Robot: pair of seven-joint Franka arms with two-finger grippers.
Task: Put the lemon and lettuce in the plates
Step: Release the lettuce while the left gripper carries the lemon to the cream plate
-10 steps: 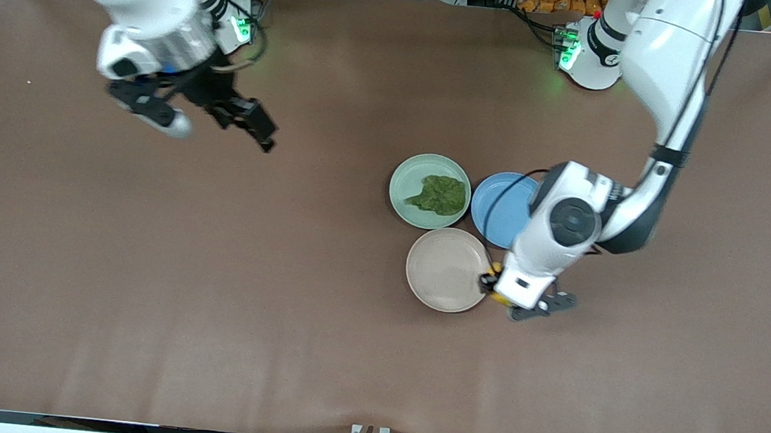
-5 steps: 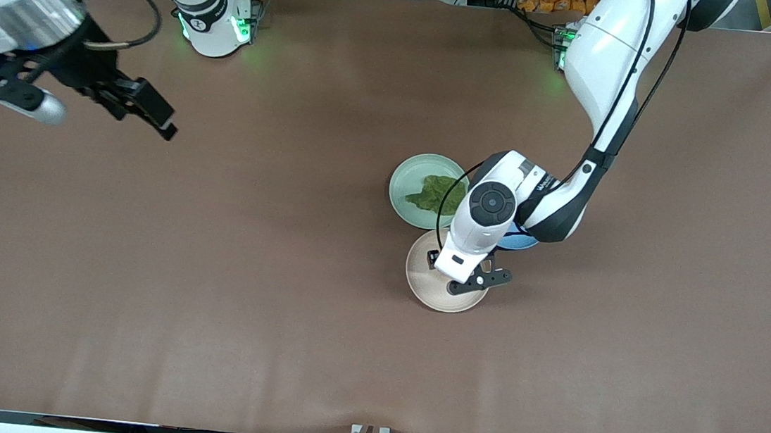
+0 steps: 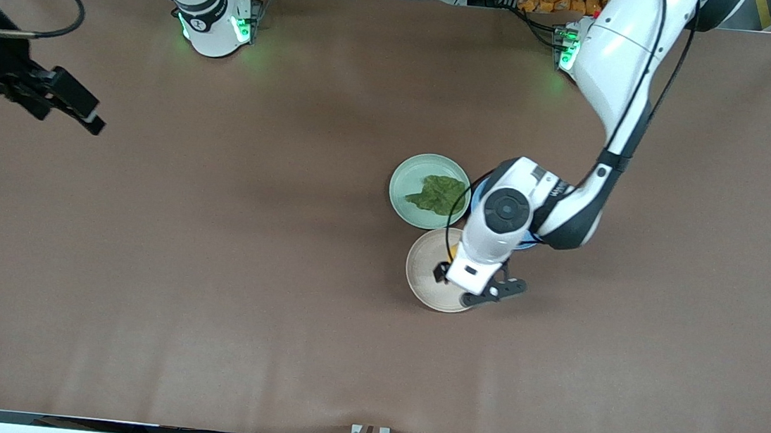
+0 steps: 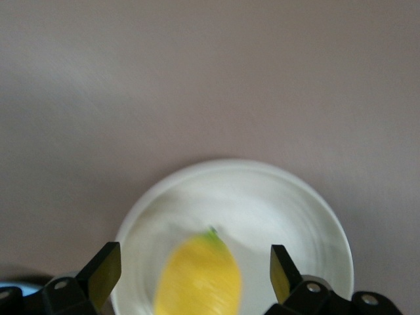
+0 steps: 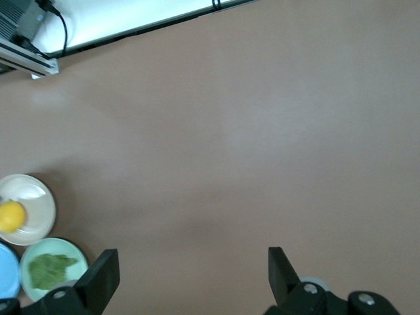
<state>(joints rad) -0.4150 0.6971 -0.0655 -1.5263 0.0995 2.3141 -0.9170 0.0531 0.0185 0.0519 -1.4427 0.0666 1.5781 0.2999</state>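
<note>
Nearby, blue plate (image 3: 531,243) (mostly hidden)

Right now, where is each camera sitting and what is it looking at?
Front view: high across the table, facing both arms; left hand over the beige plate, right hand waiting at its table end.
Left wrist view: on the left wrist, looking down at the lemon between its open fingers.
Right wrist view: looks across the bare table, own fingers open.
Both wrist views share the lemon.
</note>
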